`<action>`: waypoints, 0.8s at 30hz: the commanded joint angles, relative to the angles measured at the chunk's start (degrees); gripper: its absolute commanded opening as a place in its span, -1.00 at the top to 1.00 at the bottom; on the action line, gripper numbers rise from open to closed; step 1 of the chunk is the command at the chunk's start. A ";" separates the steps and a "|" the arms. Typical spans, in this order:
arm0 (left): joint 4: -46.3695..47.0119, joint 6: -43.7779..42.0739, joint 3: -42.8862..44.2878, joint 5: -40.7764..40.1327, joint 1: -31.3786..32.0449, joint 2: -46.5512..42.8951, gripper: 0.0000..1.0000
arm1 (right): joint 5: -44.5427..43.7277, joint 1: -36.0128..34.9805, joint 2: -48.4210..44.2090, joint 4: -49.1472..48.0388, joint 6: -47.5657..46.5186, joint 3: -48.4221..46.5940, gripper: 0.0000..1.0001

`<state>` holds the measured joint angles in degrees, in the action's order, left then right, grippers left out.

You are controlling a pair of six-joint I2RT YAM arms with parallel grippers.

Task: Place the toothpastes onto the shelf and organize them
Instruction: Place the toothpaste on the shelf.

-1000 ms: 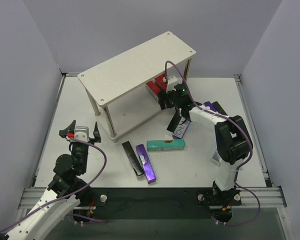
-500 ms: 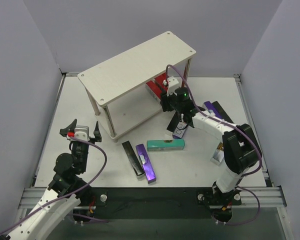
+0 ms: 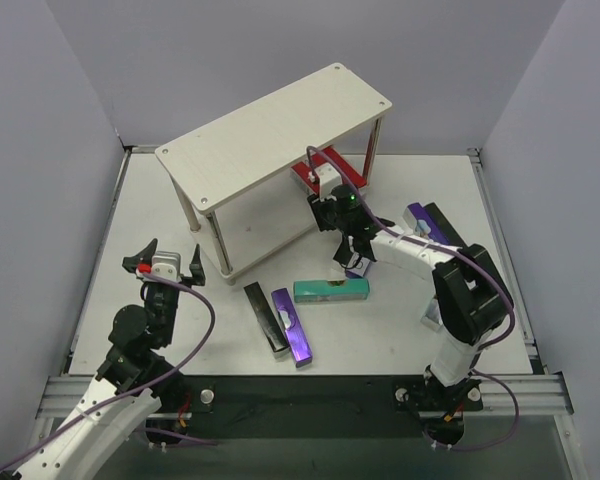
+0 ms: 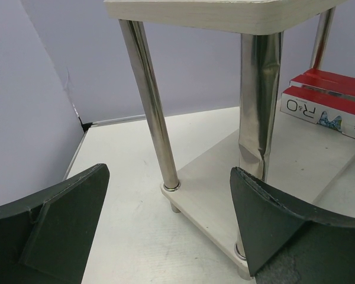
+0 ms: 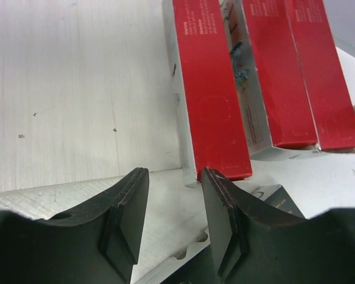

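The shelf (image 3: 280,130) stands at the back centre. Three red toothpastes (image 3: 332,170) lie side by side on its lower board, also in the right wrist view (image 5: 210,89). My right gripper (image 3: 329,215) hovers at the front edge of that board (image 5: 77,89), just short of the nearest red carton's end. Its jaws (image 5: 173,177) stand narrowly open with nothing between them. A dark carton (image 5: 278,204) lies under it. On the table lie black (image 3: 263,315), purple (image 3: 291,325) and teal (image 3: 330,290) toothpastes. My left gripper (image 3: 165,262) is wide open (image 4: 168,177), facing the shelf's legs.
A purple and a black carton (image 3: 430,220) lie at the right by the right arm, and another carton (image 3: 432,315) sits partly hidden by that arm's base. Metal shelf legs (image 4: 151,106) stand in front of the left gripper. Grey walls close the table.
The right gripper has moved left along the shelf's front edge and narrowed its jaws. The red cartons now show behind it. The left arm has stayed still.
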<state>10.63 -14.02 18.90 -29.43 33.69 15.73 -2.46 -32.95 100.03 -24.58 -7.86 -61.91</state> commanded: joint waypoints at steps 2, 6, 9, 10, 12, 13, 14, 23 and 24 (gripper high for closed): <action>0.44 0.66 1.85 1.30 -0.47 0.36 -0.89 | -4.39 0.34 -5.54 -1.53 5.99 2.67 0.17; 0.44 1.01 1.93 2.09 -0.82 0.71 -0.89 | -6.68 0.43 -6.69 -0.21 11.63 3.99 0.17; 0.35 1.10 1.93 2.36 -1.00 0.71 -0.89 | -7.91 1.13 -6.25 0.40 14.53 4.43 0.19; 0.35 1.19 1.93 2.45 -1.00 0.71 -0.89 | -7.74 1.31 -5.55 0.50 15.06 4.34 0.21; 0.35 1.19 1.93 2.62 -1.09 0.88 -0.89 | -7.12 1.75 -4.85 0.50 16.03 3.99 0.24; 0.35 1.28 1.93 2.80 -1.09 0.97 -0.89 | -7.12 1.75 -4.06 0.50 16.21 3.82 0.26; 0.27 1.28 1.93 2.80 -1.09 1.06 -0.89 | -7.21 1.84 -3.70 0.41 16.38 3.64 0.26; 0.27 1.45 1.93 3.50 -1.17 1.67 -0.89 | -6.42 2.01 1.39 -1.26 16.56 -0.58 0.34; 0.27 1.45 1.93 3.50 -1.17 1.68 -0.89 | -6.24 1.92 1.75 -1.78 16.47 -0.93 0.35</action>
<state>10.04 -13.45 18.90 -26.74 32.88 17.06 -8.36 -31.11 100.36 -23.33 7.55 -59.09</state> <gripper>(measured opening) 0.947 0.334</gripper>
